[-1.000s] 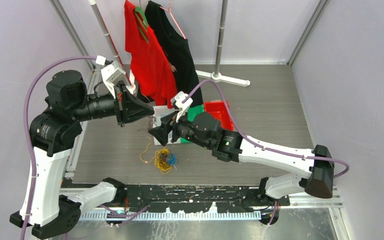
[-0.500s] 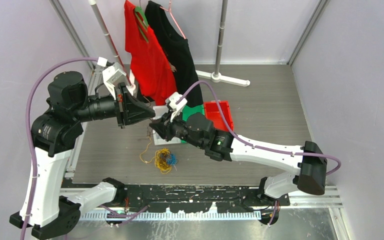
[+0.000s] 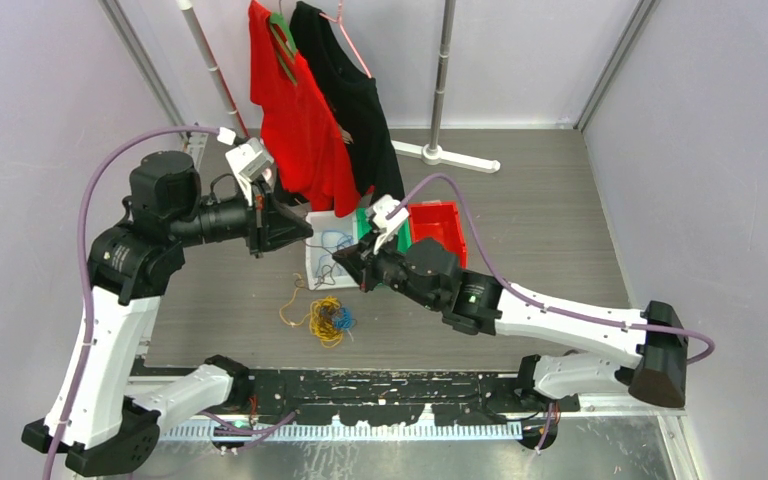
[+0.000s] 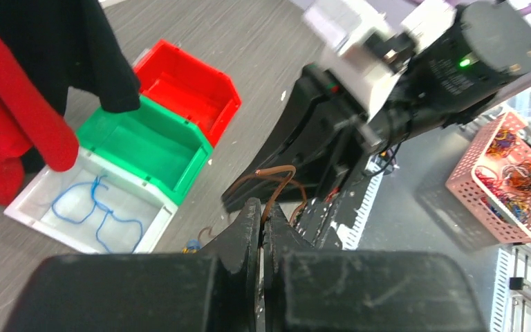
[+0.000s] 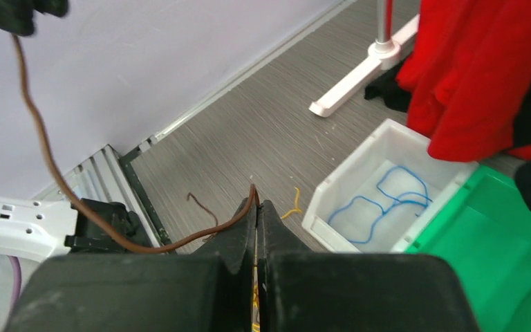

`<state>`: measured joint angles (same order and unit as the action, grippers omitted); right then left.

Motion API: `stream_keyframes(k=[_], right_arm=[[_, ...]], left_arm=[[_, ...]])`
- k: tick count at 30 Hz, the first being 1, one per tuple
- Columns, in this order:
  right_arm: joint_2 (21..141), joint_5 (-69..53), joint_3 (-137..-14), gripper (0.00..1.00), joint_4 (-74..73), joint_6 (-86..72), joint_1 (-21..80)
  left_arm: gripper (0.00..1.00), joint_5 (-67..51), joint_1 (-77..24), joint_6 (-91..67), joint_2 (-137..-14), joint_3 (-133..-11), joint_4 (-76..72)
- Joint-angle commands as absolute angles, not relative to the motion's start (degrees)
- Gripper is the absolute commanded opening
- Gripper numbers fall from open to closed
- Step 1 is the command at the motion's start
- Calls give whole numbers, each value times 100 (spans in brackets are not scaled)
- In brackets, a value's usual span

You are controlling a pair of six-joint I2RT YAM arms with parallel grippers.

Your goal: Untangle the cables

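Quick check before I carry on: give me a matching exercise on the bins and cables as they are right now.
Things:
1. white bin
2. green bin
3. brown cable
4. tangled bunch

States:
A. sits between the white bin and the red bin
B. lies loose on the table
C. holds a blue cable
D. pinched by the left gripper and the right gripper

Pairs: 1-C, 2-A, 3-D, 4-B

The 2 arms reach inward, left pincer (image 3: 305,228) and right pincer (image 3: 340,258) closed, tips near.
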<state>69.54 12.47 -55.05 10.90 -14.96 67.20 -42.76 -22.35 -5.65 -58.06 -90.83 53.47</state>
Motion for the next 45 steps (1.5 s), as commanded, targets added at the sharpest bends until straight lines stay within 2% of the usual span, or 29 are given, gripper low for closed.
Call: stream_keyframes(k=[1, 5, 7, 9, 12, 13, 14, 16, 21, 27, 34, 38, 45], right_arm=[[6465, 1549, -5303, 1, 866, -1761, 6526], [6263, 1362, -5219, 1, 445, -2163, 6065], [6182, 1137, -5179, 1, 308, -2359, 5797], [6184, 964, -5216, 1, 86, -2476, 5528], [6363, 977, -5463, 1, -420, -2382, 5238], [6448, 975, -5528, 1, -547, -2303, 5153], [6592, 993, -5612, 1, -699, -2208, 5079], [6864, 1055, -5772, 1, -956, -2066, 4924], [7591, 1103, -6065, 1, -1142, -1836, 4669], [8549, 1713, -6588, 1, -1573, -1628, 4597], [8785, 2586, -6645, 1, -1723, -1468, 4584], [9113, 2582, -6868, 1, -1925, -1489, 4570], [9867, 2352, -7489, 6, -2158, -1837, 4576]], left_arm=[[0, -3877, -2208, -118, -5729, -8816, 5209], [6, -3895, -2213, -1, -5811, -8411, 5282], [13, -3886, -2226, 0, -5875, -8181, 5259], [36, -3884, -2269, 113, -5992, -8103, 5334], [55, -3666, -2285, 461, -6222, -8146, 5554], [68, -3527, -2285, 564, -6272, -8174, 5617], [76, -3404, -2285, 735, -6310, -8196, 5701], [82, -3185, -2293, 952, -6346, -8223, 5867], [92, -2744, -2290, 1254, -6226, -8109, 6179], [94, -2589, -2281, 1459, -5890, -7988, 6343], [96, -2653, -2277, 1527, -5748, -8124, 6374], [100, -2663, -2276, 1559, -5771, -8290, 6498], [99, -2686, -2205, 1719, -5849, -8378, 6829]])
